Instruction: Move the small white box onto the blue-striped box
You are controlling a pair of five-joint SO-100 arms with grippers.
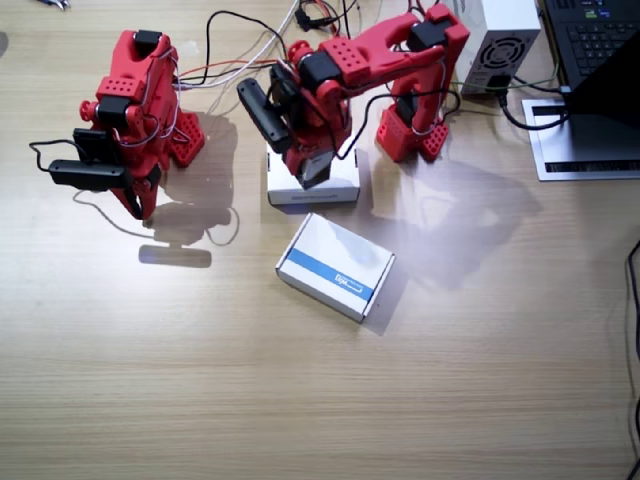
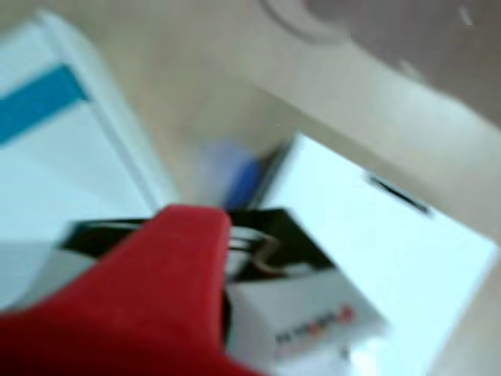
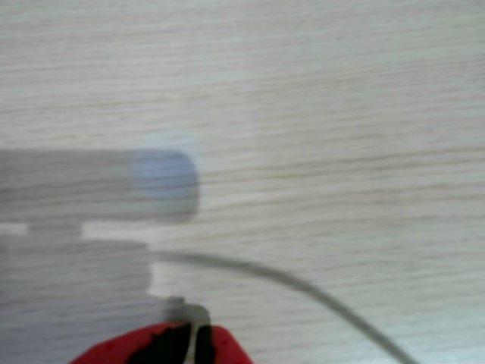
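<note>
Pale wood-grain table (image 1: 300,400) seen from above, with two red robot arms standing at its far side. The left arm (image 1: 400,60) bends forward and down over a plain white flat box (image 1: 345,185). Its jaws (image 1: 312,172) point downward over that box. In a wrist view, a red jaw (image 2: 156,282) presses against the small white box (image 2: 313,313), a tiny carton with a dark side and small red lettering, which sits on top of the plain white flat box (image 2: 376,235). Whether the jaws are actually pinching it cannot be told, as the picture is blurred. The blue-striped box (image 1: 335,265) lies flat on the table just in front of the plain box, turned at a slant, its blue band along the near long edge, nothing on it. The right arm (image 1: 130,110) is folded upright, well apart from the boxes. Its jaws (image 1: 140,200) point down at bare table, and their state cannot be told. A laptop (image 1: 595,60) sits at the far corner.
</note>
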